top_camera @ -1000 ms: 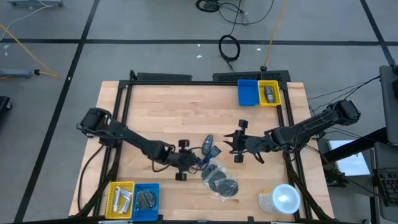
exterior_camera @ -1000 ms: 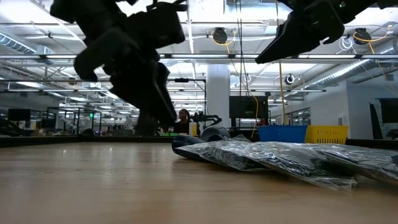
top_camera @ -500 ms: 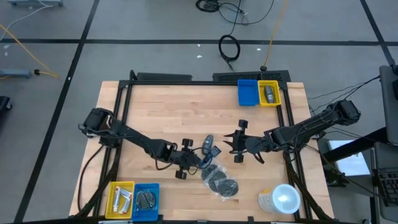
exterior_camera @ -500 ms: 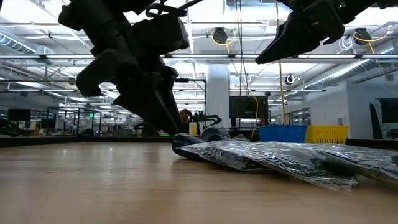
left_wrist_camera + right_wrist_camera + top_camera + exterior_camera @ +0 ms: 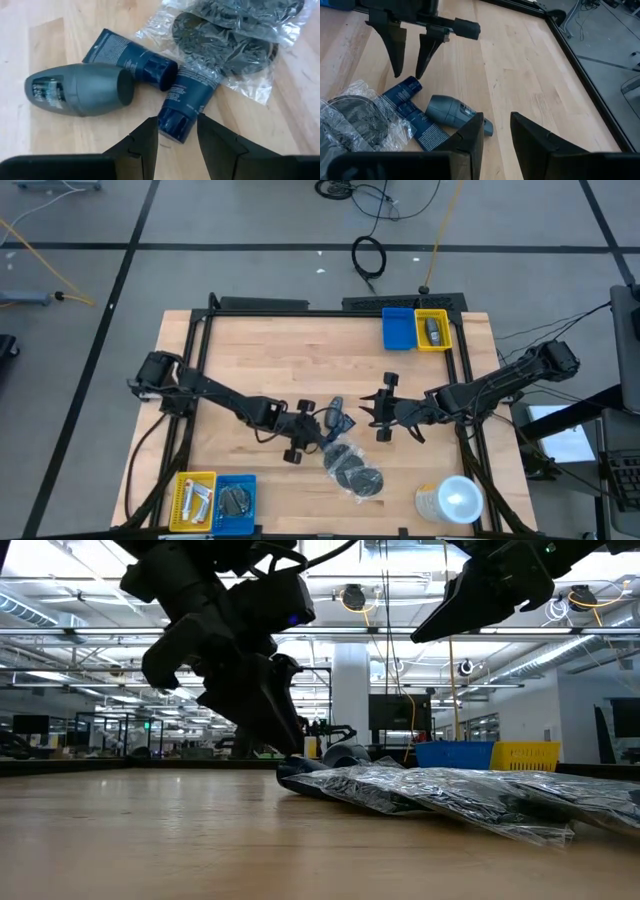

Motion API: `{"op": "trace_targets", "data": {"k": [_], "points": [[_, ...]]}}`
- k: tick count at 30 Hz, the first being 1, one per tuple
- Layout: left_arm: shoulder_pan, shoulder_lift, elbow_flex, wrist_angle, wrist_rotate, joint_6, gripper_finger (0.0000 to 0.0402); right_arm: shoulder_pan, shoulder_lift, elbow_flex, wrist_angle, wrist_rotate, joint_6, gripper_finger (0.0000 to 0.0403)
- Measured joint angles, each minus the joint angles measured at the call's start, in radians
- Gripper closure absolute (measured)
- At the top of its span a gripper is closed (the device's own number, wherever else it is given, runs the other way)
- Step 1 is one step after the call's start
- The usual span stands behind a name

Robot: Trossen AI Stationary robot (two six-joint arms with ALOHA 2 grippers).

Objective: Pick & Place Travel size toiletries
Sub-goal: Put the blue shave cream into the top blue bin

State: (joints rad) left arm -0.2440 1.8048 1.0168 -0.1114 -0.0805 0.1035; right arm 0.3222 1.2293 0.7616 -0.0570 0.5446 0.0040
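Left end effector (image 5: 318,437) hangs low over the bench (image 5: 300,350), its two fingers (image 5: 145,142) parted with a gap between them and nothing gripped. Straight ahead of those fingers, just beyond the tips, lies a dark blue tube (image 5: 187,102) with its cap end pointing toward the gap. A second dark blue tube (image 5: 127,57) lies beside the first, their cap ends nearly meeting, and a grey roll-on bottle (image 5: 77,89) rests on its side next to that, to one side of the fingers. Beyond the tubes, farther from the end effector, sits a crinkled clear bag of dark round discs (image 5: 225,35), one corner of the wrap overlapping the nearer tube.

Right end effector (image 5: 378,417) hovers higher, just across this cluster, its fingers (image 5: 470,135) also apart and empty, facing the left one. Behind it, at the far edge of the bench, stand a blue bin (image 5: 399,328) and a yellow bin (image 5: 433,330). In front of the left arm, at the near edge, another yellow bin (image 5: 194,501) and blue bin (image 5: 236,502) sit side by side. A white-lidded cup (image 5: 452,500) stands near the right arm.
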Motion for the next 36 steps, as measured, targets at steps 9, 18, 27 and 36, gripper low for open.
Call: {"op": "trace_targets", "data": {"k": [9, 18, 27, 36], "points": [[0.009, 0.044, 0.001, 0.056, 0.039, 0.025, 0.0266, 0.0, 0.0, -0.01, 0.015, 0.0, 0.0, 0.0314], [0.01, 0.116, 0.004, 0.125, 0.061, 0.026, 0.0265, 0.0, 0.0, -0.026, 0.035, 0.0, -0.019, 0.0314], [0.011, 0.145, 0.004, 0.126, 0.088, -0.036, 0.0265, 0.0, 0.0, -0.027, 0.038, 0.0, -0.019, 0.0314], [0.008, 0.149, 0.0, 0.109, 0.07, -0.091, 0.0225, 0.0, 0.0, -0.027, 0.038, 0.0, -0.019, 0.0314]]}}
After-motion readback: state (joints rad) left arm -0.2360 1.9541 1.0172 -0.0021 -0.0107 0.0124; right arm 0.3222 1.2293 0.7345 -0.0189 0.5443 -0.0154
